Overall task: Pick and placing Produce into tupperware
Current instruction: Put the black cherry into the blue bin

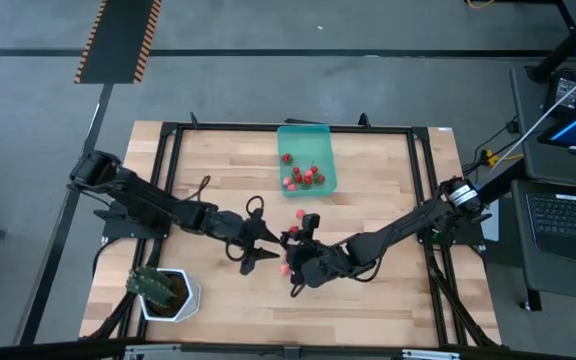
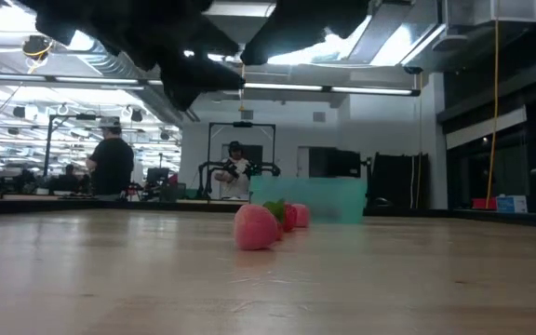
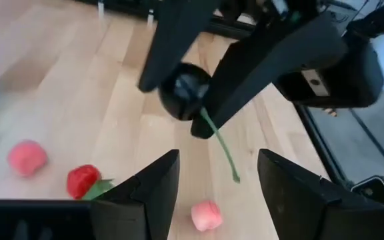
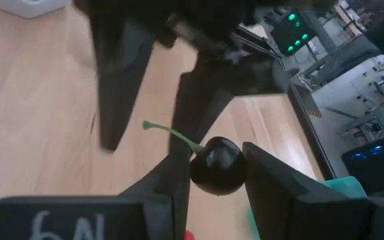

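Roughly halfway, the tupperware (image 1: 306, 156) holds several red fruits while a few lie short of it on the table (image 1: 388, 290), where the right gripper (image 4: 212, 175) clamps a dark cherry (image 4: 217, 165) before the left gripper (image 1: 258, 238), fingers apart.

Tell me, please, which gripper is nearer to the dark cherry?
Right. The right gripper holds the dark cherry between its fingers above the table; the left gripper is open just beside it, not touching.
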### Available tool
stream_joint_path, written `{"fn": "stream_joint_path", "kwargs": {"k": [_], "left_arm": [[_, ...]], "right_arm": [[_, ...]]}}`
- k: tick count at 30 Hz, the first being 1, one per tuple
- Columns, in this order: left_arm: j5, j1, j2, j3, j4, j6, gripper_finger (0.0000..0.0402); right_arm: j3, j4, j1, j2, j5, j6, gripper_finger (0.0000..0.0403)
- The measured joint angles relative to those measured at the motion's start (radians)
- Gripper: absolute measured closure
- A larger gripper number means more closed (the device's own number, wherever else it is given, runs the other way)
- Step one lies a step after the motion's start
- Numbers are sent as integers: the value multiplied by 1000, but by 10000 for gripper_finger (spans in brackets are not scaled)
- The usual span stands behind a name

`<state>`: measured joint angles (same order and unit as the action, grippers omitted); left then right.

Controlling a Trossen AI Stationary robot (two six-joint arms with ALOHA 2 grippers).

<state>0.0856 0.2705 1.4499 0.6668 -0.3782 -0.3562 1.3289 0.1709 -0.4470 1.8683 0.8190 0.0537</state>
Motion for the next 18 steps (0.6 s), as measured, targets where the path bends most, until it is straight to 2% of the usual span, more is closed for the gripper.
{"fn": "stream_joint_path", "kwargs": {"k": [5,7,11,18], "left_arm": [[-4,-31,77,1,-18,-8,207],[-42,-44,93,0,-37,-8,207],[-142,-54,84,0,-68,-8,207],[-151,-54,59,0,-71,-4,207]], "right_arm": [[0,3,2,0,-3,-4,285],[0,7,1,0,-8,-2,285],[0,43,1,0,-9,-22,285],[-3,55,1,0,-9,-49,285]]}}
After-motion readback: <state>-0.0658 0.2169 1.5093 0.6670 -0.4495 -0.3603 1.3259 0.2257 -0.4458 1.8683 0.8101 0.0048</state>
